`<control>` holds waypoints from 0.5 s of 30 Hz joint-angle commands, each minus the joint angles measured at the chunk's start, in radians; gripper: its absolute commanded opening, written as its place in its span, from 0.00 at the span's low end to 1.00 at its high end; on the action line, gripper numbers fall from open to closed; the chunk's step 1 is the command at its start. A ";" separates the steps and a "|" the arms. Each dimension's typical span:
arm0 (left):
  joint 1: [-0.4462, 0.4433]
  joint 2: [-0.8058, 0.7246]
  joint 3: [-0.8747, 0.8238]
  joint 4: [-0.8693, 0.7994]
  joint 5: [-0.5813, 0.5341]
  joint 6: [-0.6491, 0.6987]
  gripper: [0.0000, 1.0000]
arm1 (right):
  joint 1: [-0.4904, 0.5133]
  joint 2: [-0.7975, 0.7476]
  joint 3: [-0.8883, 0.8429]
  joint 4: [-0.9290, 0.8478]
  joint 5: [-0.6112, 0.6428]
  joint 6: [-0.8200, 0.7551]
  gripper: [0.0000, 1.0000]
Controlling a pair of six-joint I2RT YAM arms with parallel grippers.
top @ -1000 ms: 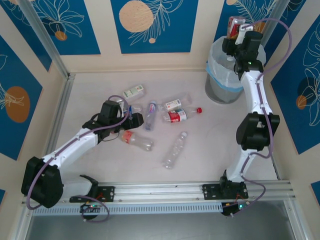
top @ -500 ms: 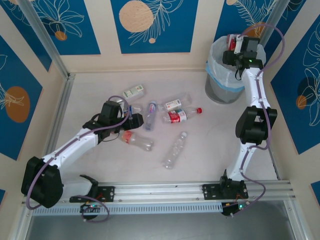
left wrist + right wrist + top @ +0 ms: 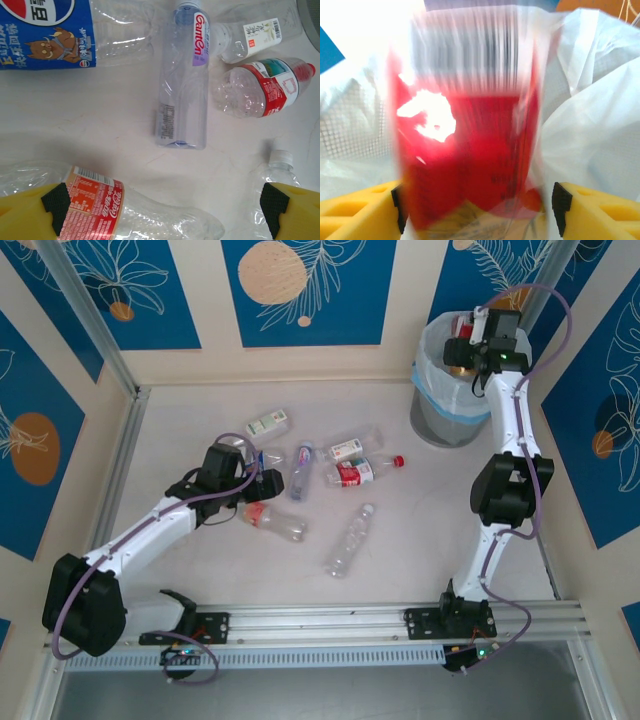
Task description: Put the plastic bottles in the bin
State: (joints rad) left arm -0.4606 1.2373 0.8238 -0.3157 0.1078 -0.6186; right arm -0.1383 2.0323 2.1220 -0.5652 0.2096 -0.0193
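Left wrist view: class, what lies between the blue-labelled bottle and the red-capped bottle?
In the left wrist view, a clear bottle with a Ganten label lies between the blue-labelled bottle and the red-capped bottle.

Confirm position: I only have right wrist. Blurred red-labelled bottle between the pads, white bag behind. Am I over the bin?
Observer: Yes. Top view has the right gripper with the red bottle above the mouth of the bin.
Operator: How many to go?
Observer: I count seven bottles lying on the table, clustered near its middle.
Operator: Left arm?
Observer: Left gripper is open over that cluster, holding nothing.
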 commanded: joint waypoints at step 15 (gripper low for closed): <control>-0.011 -0.092 -0.012 -0.124 -0.187 -0.060 0.99 | 0.063 -0.203 -0.067 0.021 -0.018 0.082 0.94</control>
State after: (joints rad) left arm -0.4606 1.1820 0.8230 -0.3912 -0.0048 -0.6365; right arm -0.1051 1.9610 2.0811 -0.5781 0.2096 0.0319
